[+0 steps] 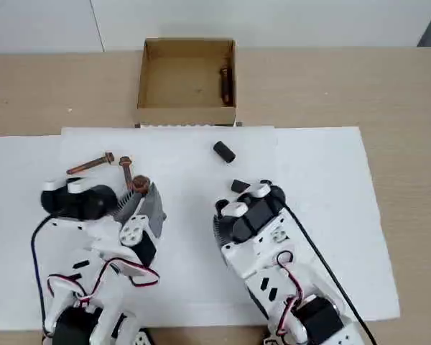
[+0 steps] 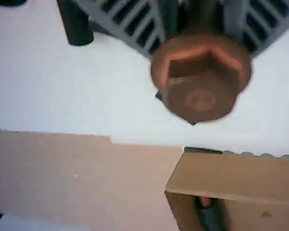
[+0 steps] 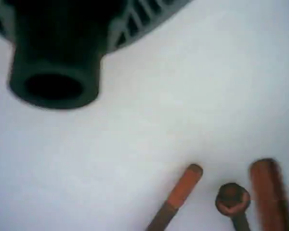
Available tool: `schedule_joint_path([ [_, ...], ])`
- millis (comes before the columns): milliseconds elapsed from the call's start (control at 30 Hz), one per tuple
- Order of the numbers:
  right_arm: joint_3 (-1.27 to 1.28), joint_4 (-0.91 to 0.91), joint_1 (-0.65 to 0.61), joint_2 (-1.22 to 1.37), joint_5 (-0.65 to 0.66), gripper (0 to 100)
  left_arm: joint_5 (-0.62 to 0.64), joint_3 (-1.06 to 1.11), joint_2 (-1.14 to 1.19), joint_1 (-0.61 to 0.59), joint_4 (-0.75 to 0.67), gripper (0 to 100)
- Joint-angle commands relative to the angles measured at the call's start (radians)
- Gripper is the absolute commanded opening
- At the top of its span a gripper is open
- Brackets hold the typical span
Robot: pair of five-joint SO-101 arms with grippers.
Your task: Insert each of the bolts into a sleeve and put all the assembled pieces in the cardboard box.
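The left gripper (image 1: 142, 192) is clamped on a copper-coloured flanged hex-head bolt (image 2: 200, 79), left of centre in the high view, with the head standing clear of the grey ribbed jaws and the shank hidden between them. The right gripper (image 1: 238, 188), just right of centre, is closed round a short black tubular sleeve (image 3: 54, 72) with its open bore facing outward. The two parts are near each other but apart. The main risk looks like misalignment: if the hidden shank sits tilted in the grip, its tip could catch the sleeve's rim and twist or push either piece out of its hold. Two loose copper bolts (image 1: 90, 164) lie just beside the left gripper and could be knocked. A second black sleeve (image 1: 224, 152) waits at upper centre, below the brown cardboard box (image 1: 147, 75), which holds one assembled piece (image 1: 225, 85)
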Motion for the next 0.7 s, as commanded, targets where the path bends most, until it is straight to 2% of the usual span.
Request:
schedule_joint_path([
  [0,-0.006,-0.038,-0.05,-0.016,-0.002,0.3,0.078,0.016,-0.014,0.005,-0.121,1],
  [133,-0.005,-0.062,-0.094,-0.013,0.0,0.3,0.15,0.038,-0.014,0.006,-0.183,1],
  [300,0.023,-0.062,-0.116,-0.016,0.037,0.3,0.21,0.041,-0.014,0.02,-0.193,1],
  [467,0.068,-0.154,-0.116,-0.016,0.109,0.3,0.218,0.038,-0.014,0.109,-0.19,1],
  [667,0.086,-0.179,-0.116,-0.015,0.135,0.3,0.216,0.036,-0.014,0.126,-0.186,1],
])
